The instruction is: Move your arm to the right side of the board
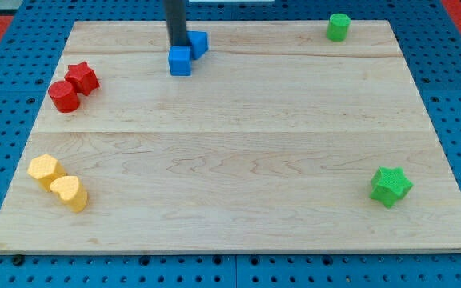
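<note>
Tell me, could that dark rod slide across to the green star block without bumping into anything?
Probably yes. My tip sits at the view's top left, touching the blue cube with another blue block just behind. The green star lies at the view's lower right, and the wooden board between them is bare.

red blocks (72, 86), yellow blocks (58, 182), blue blocks (187, 54), green blocks (390, 186).
</note>
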